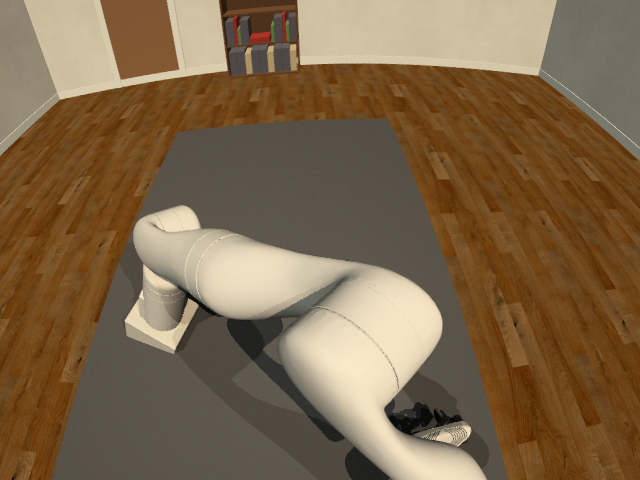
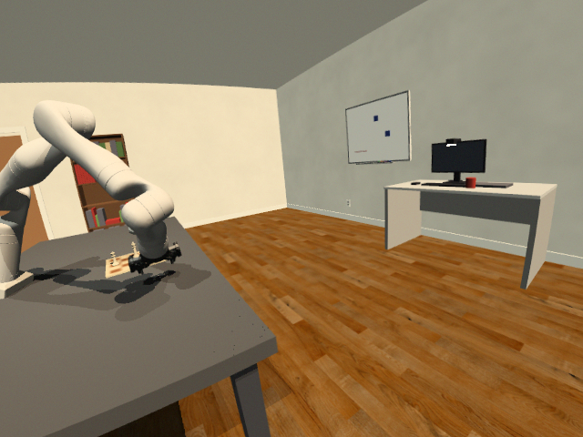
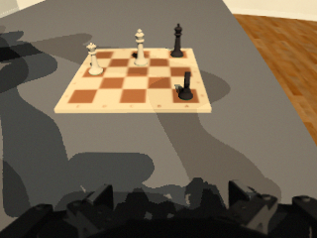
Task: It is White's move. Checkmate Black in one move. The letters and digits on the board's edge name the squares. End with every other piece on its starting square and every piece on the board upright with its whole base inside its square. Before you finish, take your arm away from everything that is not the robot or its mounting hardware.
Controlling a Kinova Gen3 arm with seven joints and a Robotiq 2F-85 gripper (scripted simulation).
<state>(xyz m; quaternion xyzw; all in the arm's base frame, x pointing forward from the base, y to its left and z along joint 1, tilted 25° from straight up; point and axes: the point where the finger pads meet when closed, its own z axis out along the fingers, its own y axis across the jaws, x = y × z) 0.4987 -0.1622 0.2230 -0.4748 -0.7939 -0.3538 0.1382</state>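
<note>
In the wrist view a small wooden chessboard (image 3: pixel 133 79) lies on the grey table ahead of me. A white piece with a crown (image 3: pixel 94 59) stands near the far left. A taller white piece (image 3: pixel 141 48) stands at the far middle. A black king (image 3: pixel 177 41) stands at the far right corner. A shorter black piece (image 3: pixel 185 86) stands near the right edge. My gripper (image 3: pixel 170 196) is open and empty, low over the table in front of the board. In the exterior view the gripper (image 2: pixel 155 259) hangs beside the board (image 2: pixel 117 266). In the top view my arm hides the board; only the gripper (image 1: pixel 429 418) shows.
The arm's base (image 1: pixel 160 320) stands on the table's left side. The table's right edge (image 3: pixel 277 84) runs close to the board, with wooden floor beyond. A desk with a monitor (image 2: pixel 459 159) and a bookshelf (image 1: pixel 261 36) stand far off.
</note>
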